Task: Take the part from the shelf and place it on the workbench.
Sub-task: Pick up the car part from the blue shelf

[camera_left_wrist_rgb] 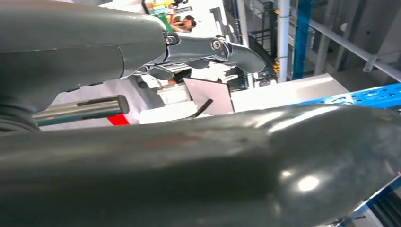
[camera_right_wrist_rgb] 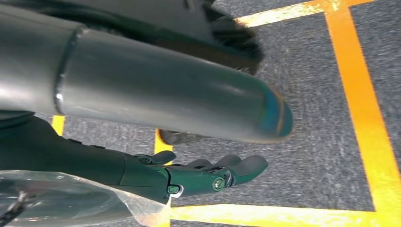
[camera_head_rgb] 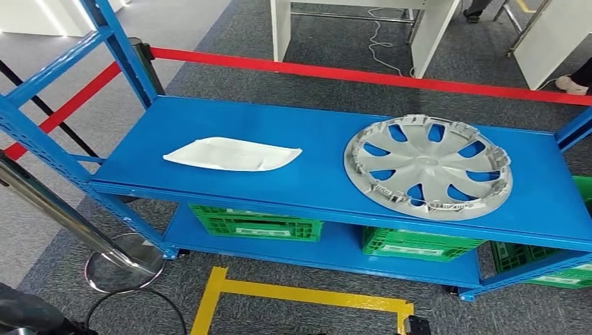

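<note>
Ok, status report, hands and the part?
Left hand empty, right hand empty, hanging over floor. Hubcap and white part untouched on shelf. Nothing blocking.

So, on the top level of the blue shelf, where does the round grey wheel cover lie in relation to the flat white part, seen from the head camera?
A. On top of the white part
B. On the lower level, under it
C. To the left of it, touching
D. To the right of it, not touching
D: in the head view the wheel cover lies flat to the right of the white part, with bare blue shelf between them.
</note>
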Controlling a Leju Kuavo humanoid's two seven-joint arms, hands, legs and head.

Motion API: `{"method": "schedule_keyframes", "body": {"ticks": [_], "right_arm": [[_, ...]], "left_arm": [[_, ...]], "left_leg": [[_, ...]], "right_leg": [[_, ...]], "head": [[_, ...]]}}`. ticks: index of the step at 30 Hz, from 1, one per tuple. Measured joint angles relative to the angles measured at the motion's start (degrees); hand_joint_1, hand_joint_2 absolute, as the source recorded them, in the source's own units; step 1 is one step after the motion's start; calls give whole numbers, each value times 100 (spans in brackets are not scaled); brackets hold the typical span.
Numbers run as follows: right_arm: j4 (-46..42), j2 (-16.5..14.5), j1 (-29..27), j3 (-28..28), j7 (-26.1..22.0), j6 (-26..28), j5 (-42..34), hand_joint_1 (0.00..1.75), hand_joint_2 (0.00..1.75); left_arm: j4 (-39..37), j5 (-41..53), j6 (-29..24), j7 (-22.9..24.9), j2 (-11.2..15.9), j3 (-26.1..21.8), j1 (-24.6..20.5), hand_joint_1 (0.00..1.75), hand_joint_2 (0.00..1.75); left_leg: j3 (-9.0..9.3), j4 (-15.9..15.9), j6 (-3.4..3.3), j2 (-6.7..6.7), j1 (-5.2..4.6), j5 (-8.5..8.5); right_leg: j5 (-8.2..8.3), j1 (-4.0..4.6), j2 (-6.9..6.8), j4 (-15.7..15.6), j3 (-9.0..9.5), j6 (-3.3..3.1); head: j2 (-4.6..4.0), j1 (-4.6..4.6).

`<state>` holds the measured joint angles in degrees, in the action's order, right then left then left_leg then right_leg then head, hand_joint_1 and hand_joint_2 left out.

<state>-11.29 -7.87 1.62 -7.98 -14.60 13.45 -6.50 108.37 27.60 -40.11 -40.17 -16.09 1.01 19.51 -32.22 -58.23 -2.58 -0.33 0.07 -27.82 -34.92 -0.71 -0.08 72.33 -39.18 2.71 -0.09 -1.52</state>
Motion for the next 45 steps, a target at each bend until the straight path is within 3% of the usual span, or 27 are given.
{"method": "schedule_keyframes", "body": {"ticks": [2,4,7,9,10,12,13,14,15,16,17,19,20,24,26,28,29,30,31,33,34,35,38,40,43,44,45], "right_arm": [[2,0,1,0,14,2,-4,0,0],[4,0,10,-1,14,2,-14,0,0],[6,-1,5,-2,11,2,-31,0,0],[6,-3,6,-3,7,1,-38,0,0],[6,-4,11,-4,4,-5,-47,0,0],[6,-4,16,-4,2,-25,-75,0,0],[6,-4,15,-4,3,-33,-89,0,0],[7,-4,12,-4,3,-37,-100,0,0],[7,-4,10,-4,4,-38,-113,0,0],[8,-4,9,-5,4,-38,-123,0,0],[8,-4,8,-7,4,-39,-131,0,0],[8,-4,16,-11,4,-43,-149,0,0],[9,-4,18,-13,4,-45,-156,0,0],[10,-5,18,-19,-3,-49,-193,0,0],[11,-4,20,-41,-31,-63,-264,0,0],[11,-4,8,-96,-52,-86,-357,0,0],[12,-4,-3,-129,-48,-93,-390,0,0],[12,-4,-12,-160,-35,-98,-406,0,0],[13,-4,-19,-183,-16,-102,-411,0,0],[13,-5,-19,-209,19,-105,-401,0,0],[13,-5,-11,-219,28,-105,-398,0,0],[13,-6,-4,-230,30,-105,-397,0,0],[13,-7,-13,-264,16,-107,-398,0,0],[13,-5,-20,-289,-14,-114,-397,0,0],[13,-2,-6,-315,-55,-138,-374,0,0],[13,-1,-4,-322,-51,-140,-344,0,0],[13,-1,-4,-328,-26,-134,-291,0,0]], "left_arm": [[-2,29,1,0,1,0,-1,0,0],[-3,34,2,1,1,0,-5,0,0],[-4,35,2,2,3,2,-9,0,0],[-3,35,2,2,7,2,-13,0,0],[-2,35,2,4,10,2,-15,0,0],[-3,35,2,11,23,2,-15,0,0],[-4,35,2,16,33,2,-13,0,0],[-5,36,2,22,42,3,-13,0,0],[-9,36,2,33,52,8,-18,0,0],[-14,36,2,50,61,22,-30,0,0],[-21,36,2,69,72,43,-47,0,0],[-37,36,3,103,91,87,-93,0,0],[-44,37,4,112,97,98,-110,0,0],[-63,37,4,130,113,128,-142,0,0],[-107,75,5,170,133,203,-203,0,0],[-236,201,8,270,180,349,-310,0,0],[-324,291,8,337,205,437,-368,0,0],[-412,384,9,398,228,530,-420,0,0],[-492,464,10,456,247,617,-465,0,0],[-607,589,10,536,277,762,-526,0,0],[-642,622,9,567,291,811,-541,0,0],[-666,643,9,588,306,847,-548,0,0],[-708,651,9,651,351,924,-562,0,0],[-726,645,9,708,388,963,-586,0,0],[-815,640,9,864,470,996,-618,0,0],[-863,661,9,939,501,1014,-621,0,0],[-905,698,9,1015,532,1037,-616,0,0]], "left_leg": [[86,-9,33,-5,0,-69],[132,-38,89,-7,-19,-133],[146,-42,153,-6,-29,-172],[102,-197,208,-1,-20,-299],[5,-429,241,2,-12,-434],[-360,-1184,287,4,4,-767],[-549,-1534,297,4,10,-881],[-669,-1728,299,5,12,-893],[-685,-1701,292,5,14,-785],[-589,-1442,274,5,14,-570],[-421,-1038,248,5,13,-313],[-122,-330,201,5,-6,-24],[-56,-157,185,2,-19,5],[-16,-16,90,1,-12,18],[4,31,37,14,10,42],[2,31,14,17,5,39],[5,29,11,16,2,36],[11,26,9,16,0,32],[22,23,10,22,0,23],[48,6,33,48,-9,-11],[53,-13,55,67,-25,-36],[55,-26,81,91,-41,-52],[67,-36,143,172,-60,-85],[9,-227,205,158,-44,-240],[-440,-1232,288,109,-1,-739],[-581,-1517,298,107,7,-817],[-642,-1615,299,105,11,-783]], "right_leg": [[490,0,-3,-702,245,-14],[725,6,4,-1238,490,-68],[722,16,13,-1329,552,-167],[715,-2,9,-1353,583,-234],[709,-14,6,-1364,602,-268],[685,-12,1,-1364,624,-311],[675,-11,0,-1364,634,-319],[665,-10,1,-1364,646,-322],[654,-10,6,-1364,664,-322],[642,-10,12,-1364,689,-317],[628,-10,18,-1365,712,-309],[602,8,27,-1360,733,-268],[598,13,29,-1363,729,-238],[551,2,21,-1333,692,-102],[294,0,20,-888,464,-64],[-14,0,18,-140,87,-39],[-64,0,18,117,-53,-30],[2,1,17,162,-99,-24],[170,1,9,-17,-36,-25],[574,9,-92,-785,307,-42],[683,18,-149,-1110,467,-67],[724,28,-190,-1307,565,-93],[715,35,-135,-1384,602,-183],[725,12,-87,-1398,615,-248],[722,3,-16,-1402,624,-306],[719,4,7,-1402,627,-309],[716,5,29,-1401,634,-312]], "head": [[0,-1],[0,6],[0,10],[0,22],[0,31],[0,43],[0,41],[0,41],[0,42],[0,42],[0,42],[0,38],[0,34],[0,29],[0,9],[0,-7],[0,-8],[0,-10],[0,-10],[0,-11],[0,-12],[0,-5],[0,20],[0,37],[0,62],[0,63],[0,63]]}}
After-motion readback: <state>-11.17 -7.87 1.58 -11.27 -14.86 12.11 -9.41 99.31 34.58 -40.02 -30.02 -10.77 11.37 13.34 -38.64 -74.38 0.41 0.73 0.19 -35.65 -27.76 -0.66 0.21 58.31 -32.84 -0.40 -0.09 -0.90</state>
